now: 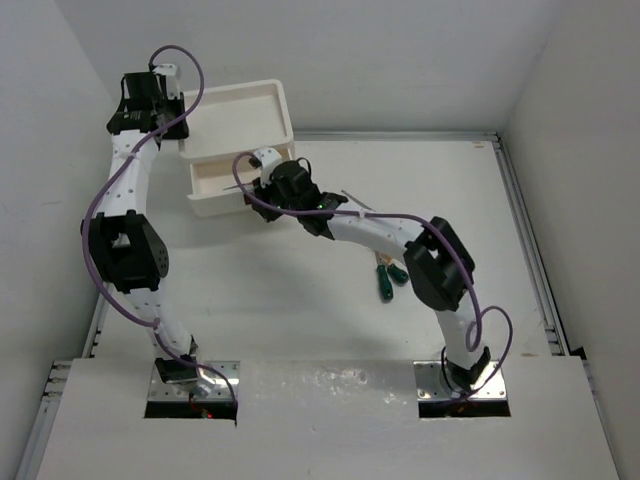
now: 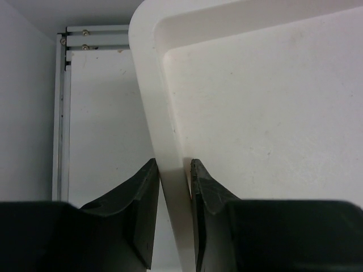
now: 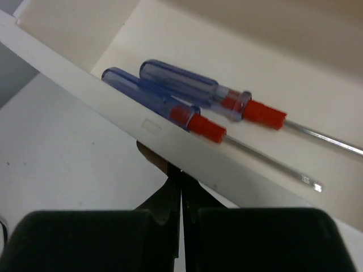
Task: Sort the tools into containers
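Right gripper (image 3: 180,188) pinches the brown tab (image 3: 153,157) of the drawer (image 3: 108,105); I see two blue-red screwdrivers (image 3: 170,107) inside. Left gripper (image 2: 174,170) clamps the top tray (image 2: 148,85) by its rim.

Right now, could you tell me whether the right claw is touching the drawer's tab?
Touching. The right wrist view shows the right claw closed on the brown tab, with no gap between them.

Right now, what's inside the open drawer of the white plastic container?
Two screwdrivers with clear blue handles and red collars lie side by side in the drawer. Its back part is hidden under the top tray.
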### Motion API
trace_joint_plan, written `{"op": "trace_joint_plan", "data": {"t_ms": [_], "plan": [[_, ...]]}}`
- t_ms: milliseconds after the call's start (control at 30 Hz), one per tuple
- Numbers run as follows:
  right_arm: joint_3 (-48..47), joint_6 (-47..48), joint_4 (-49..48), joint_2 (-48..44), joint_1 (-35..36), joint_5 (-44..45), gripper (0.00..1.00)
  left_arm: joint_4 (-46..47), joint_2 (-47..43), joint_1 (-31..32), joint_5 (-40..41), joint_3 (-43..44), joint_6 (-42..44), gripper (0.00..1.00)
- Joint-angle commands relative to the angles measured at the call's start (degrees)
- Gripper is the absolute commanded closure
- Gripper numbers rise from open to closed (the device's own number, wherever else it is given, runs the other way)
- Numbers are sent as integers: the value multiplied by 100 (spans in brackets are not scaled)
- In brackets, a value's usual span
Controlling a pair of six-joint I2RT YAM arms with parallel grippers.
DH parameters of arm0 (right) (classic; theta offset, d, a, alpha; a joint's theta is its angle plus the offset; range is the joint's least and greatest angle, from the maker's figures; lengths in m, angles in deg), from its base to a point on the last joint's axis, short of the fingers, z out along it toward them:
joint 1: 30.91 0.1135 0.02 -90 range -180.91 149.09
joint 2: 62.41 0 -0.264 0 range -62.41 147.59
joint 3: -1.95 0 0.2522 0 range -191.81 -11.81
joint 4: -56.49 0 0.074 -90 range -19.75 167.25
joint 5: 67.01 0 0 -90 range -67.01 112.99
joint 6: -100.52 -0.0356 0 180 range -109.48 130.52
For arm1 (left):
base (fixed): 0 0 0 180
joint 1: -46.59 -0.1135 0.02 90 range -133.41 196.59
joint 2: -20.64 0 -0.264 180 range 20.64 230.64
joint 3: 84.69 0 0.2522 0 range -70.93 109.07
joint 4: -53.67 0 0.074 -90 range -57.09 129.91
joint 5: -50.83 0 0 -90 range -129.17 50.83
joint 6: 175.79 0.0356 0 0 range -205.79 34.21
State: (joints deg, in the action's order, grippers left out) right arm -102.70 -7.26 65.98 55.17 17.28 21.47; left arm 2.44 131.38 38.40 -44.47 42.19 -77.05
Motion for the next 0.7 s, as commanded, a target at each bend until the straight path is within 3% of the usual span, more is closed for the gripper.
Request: {"op": "trace_joint_plan", "data": {"t_ms": [0, 267, 467, 533, 633, 667], "plan": [[-868, -461, -468, 413, -230, 275, 100, -339, 132, -16, -251, -88, 208, 100], [-1738, -1552, -1189, 1284, -661, 907, 100, -305, -34, 45, -367, -369, 445, 100], [-2117, -1571, -1216, 1742, -670, 1426, 100, -155, -184, 107, -507, -642, 437, 100], [-1846, -1588, -1444, 1637, -644, 1225, 100, -172, -202, 98, -525, -616, 358, 100], [-514, -1466, -2093, 1163, -399, 1329, 100, -146, -272, 107, -542, -651, 95, 100], [-308, -1413, -2243, 1066, -328, 1417, 95, -111, -298, 107, -577, -660, 50, 100]]}}
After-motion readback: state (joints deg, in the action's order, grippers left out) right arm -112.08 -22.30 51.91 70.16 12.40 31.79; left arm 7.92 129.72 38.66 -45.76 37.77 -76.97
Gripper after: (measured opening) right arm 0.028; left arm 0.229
